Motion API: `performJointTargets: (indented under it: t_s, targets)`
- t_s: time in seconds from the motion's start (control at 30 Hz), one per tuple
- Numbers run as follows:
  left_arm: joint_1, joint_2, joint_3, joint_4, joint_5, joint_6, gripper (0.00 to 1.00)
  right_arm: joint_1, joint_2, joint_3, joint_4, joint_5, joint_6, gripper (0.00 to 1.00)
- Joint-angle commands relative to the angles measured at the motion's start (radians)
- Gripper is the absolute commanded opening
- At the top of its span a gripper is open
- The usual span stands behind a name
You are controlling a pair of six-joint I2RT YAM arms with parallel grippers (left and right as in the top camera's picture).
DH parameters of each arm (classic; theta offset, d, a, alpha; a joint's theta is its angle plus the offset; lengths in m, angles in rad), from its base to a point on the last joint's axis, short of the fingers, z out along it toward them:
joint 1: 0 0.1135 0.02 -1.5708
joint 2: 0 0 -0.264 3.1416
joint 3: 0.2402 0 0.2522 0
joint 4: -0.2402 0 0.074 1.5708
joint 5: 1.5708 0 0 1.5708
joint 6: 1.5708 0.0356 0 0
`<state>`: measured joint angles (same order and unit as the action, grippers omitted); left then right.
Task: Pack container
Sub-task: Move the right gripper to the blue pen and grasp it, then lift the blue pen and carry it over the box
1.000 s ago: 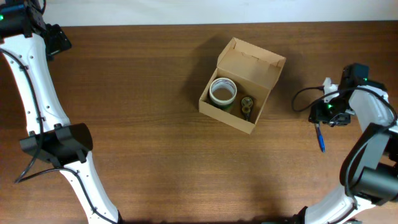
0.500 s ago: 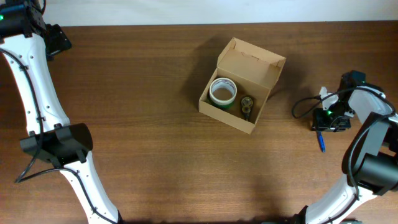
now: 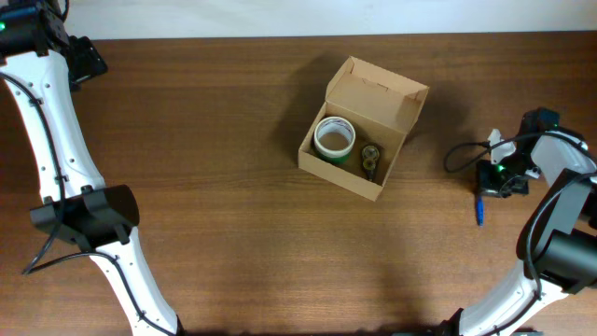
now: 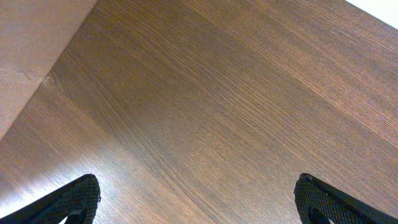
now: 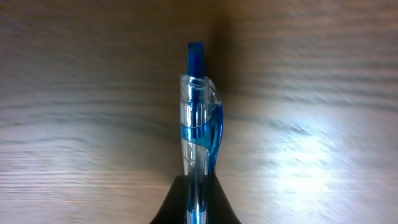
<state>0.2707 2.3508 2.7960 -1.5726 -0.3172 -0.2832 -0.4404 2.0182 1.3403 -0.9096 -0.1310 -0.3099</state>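
Note:
The container (image 3: 376, 105) is a brown cardboard box standing open at mid table, its lid flap raised at the back. Inside lie a tape roll (image 3: 334, 138) and a small dark object (image 3: 370, 160). Far to its right, a blue and clear pen (image 3: 480, 212) lies on the wood, and my right gripper (image 3: 492, 177) is shut on its barrel. The right wrist view shows the pen (image 5: 199, 112) sticking out from between the closed black fingers (image 5: 171, 205). My left gripper (image 4: 196, 205) hangs open over bare wood at the far left back corner, with nothing between its fingers.
A black cable (image 3: 462, 154) loops beside the right wrist. The left arm's white links (image 3: 51, 140) run down the left side of the table. A white surface (image 4: 25, 56) lies past the table edge in the left wrist view.
My right gripper has come down and closed onto the pen. The left arm and the container have not moved.

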Motion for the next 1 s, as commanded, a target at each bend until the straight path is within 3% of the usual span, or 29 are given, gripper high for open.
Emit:
performJointTargets:
  t_s: [0.0, 0.33, 0.63, 0.97]
  targets:
    - [0.005, 0.005, -0.004, 0.001, 0.004, 0.008, 1.00, 0.014, 0.008, 0.067, -0.008, -0.106, 0.043, 0.04]
    - [0.005, 0.005, -0.004, 0.001, 0.004, 0.008, 1.00, 0.127, -0.026, 0.481, -0.265, -0.105, 0.110, 0.04]
    - [0.005, 0.005, -0.004, 0.001, 0.004, 0.008, 1.00, 0.375, -0.026, 0.874, -0.493, -0.105, 0.035, 0.04]
    - [0.005, 0.005, -0.004, 0.001, 0.005, 0.008, 1.00, 0.622, -0.016, 0.872, -0.576, -0.106, -0.141, 0.04]
